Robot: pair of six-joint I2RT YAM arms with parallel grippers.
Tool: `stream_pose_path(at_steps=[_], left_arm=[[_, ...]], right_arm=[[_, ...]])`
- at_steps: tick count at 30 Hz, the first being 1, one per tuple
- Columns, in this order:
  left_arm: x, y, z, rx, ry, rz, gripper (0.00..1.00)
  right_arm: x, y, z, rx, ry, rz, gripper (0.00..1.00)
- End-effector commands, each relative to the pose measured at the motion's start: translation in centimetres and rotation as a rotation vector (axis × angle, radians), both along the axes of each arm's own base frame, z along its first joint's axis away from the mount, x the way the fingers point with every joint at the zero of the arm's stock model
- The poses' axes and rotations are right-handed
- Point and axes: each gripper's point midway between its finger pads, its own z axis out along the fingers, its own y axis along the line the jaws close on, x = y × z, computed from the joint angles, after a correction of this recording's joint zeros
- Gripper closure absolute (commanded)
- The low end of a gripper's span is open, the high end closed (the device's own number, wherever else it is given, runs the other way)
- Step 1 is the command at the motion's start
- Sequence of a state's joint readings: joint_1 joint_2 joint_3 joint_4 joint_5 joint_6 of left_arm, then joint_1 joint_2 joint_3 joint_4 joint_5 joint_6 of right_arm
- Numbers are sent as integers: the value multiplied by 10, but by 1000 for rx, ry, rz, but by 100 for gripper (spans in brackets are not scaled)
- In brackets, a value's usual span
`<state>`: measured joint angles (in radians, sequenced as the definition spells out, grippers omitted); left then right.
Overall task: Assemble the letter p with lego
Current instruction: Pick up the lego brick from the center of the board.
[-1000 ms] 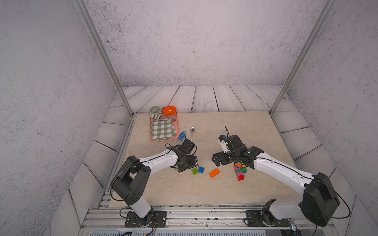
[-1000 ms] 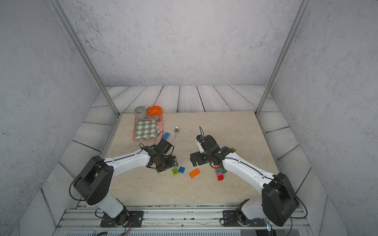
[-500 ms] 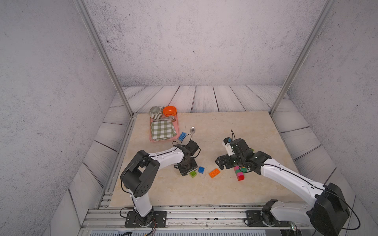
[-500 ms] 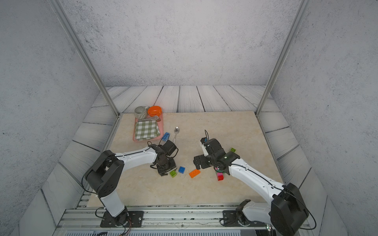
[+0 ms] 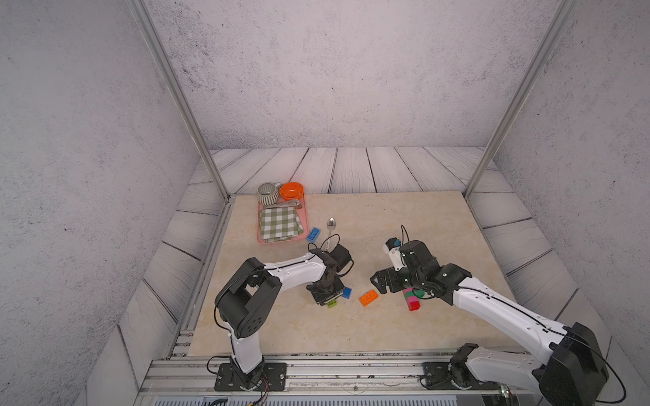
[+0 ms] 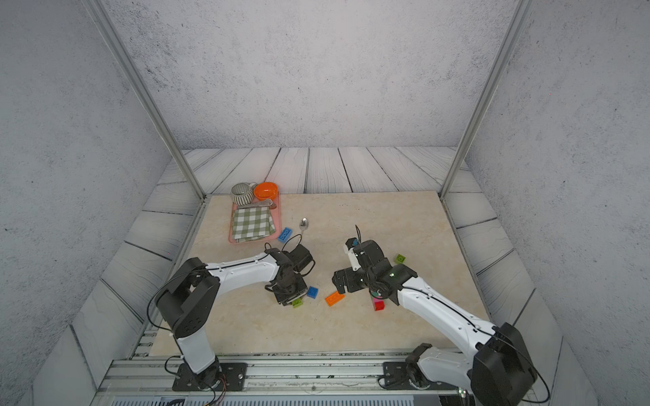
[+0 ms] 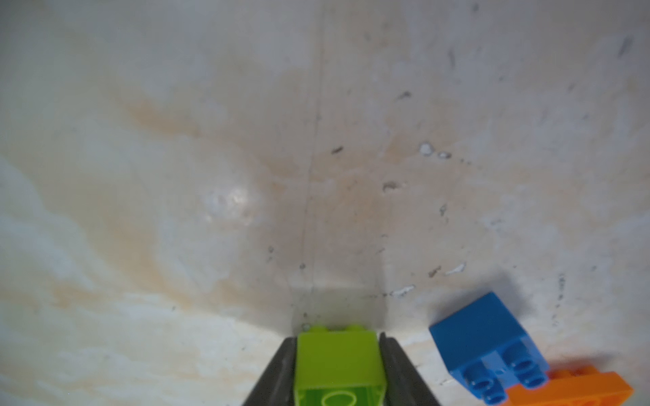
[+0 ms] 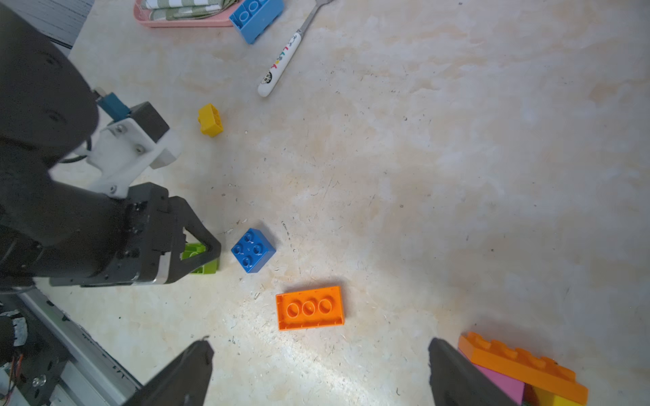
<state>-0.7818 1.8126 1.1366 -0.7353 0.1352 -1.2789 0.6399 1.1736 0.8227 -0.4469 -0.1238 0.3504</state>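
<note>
One lime brick (image 7: 337,362) pinched
Left gripper (image 7: 337,337) clamps its sides; right gripper (image 8: 320,344) hangs spread wide near the orange brick (image 8: 309,308).

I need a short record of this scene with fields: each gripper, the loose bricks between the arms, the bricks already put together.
left gripper: jaws against both sides of the lime brick
right gripper: open, holding nothing
between the arms: blue square brick, studs up; orange oblong brick, underside up
put together: brick cluster beside the right gripper, orange over pink
not lego: spoon, near the blue oblong brick
</note>
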Motion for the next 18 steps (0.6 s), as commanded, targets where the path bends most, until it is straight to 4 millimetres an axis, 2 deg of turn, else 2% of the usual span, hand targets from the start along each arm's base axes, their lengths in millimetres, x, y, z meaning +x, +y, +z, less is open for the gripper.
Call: stream_pose_path(at_steps=[1, 5, 10, 12, 18], left_arm=[[-1, 7, -5, 48, 9, 7, 69], [-1, 1, 3, 3, -3, -8, 75], [-1, -1, 44, -122, -77, -78, 75], [-1, -6, 61, -223, -110, -119, 75], [4, -38, 126, -730, -208, -194, 76]], right_arm=[[-1, -1, 4, 26, -18, -11, 1], [-2, -3, 9, 45, -55, -13, 1], [-3, 3, 20, 157, -118, -18, 1], [-6, 9, 29, 216, -142, 12, 1], [-17, 18, 57, 338, -231, 84, 1]])
